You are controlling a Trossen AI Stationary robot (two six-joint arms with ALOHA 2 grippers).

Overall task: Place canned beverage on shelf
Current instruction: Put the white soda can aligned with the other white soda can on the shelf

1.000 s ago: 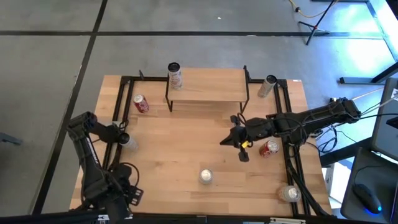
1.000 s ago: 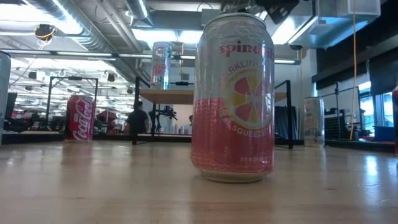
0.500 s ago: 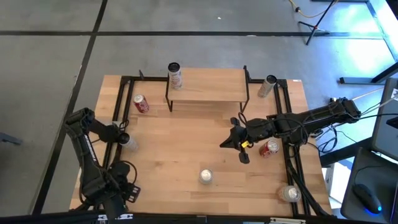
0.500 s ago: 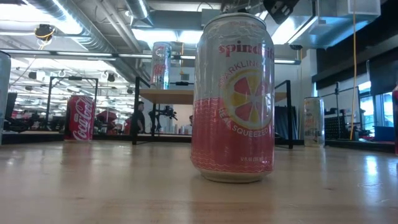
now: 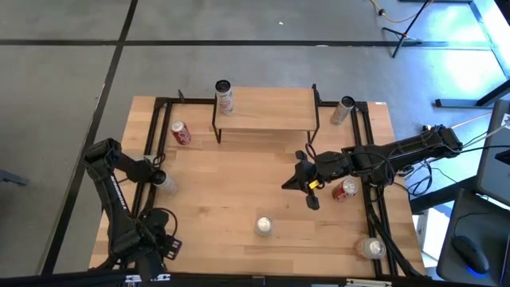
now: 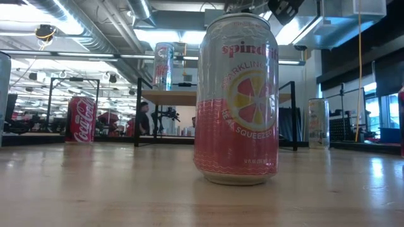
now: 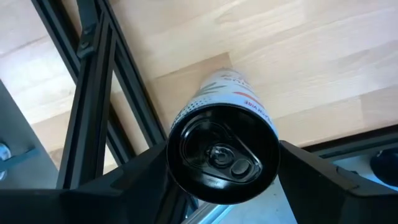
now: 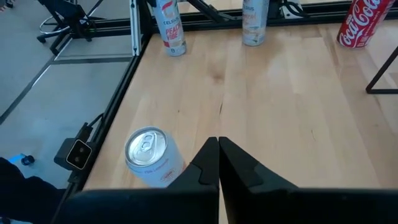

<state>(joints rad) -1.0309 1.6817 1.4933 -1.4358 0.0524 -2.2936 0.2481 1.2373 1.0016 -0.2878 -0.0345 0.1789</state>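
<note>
One tall can [image 5: 224, 96] stands upright on the left end of the shelf [image 5: 271, 110], which sits at the tabletop's [image 5: 239, 191] far edge. The left pincer [image 5: 159, 178] is at the tabletop's left side, its fingers [image 7: 323, 180] spread around a white can with a black top [image 7: 224, 149], one on either side. The right pincer [image 5: 296, 182] hovers right of centre, fingers [image 8: 249, 171] pressed together, holding nothing.
</note>
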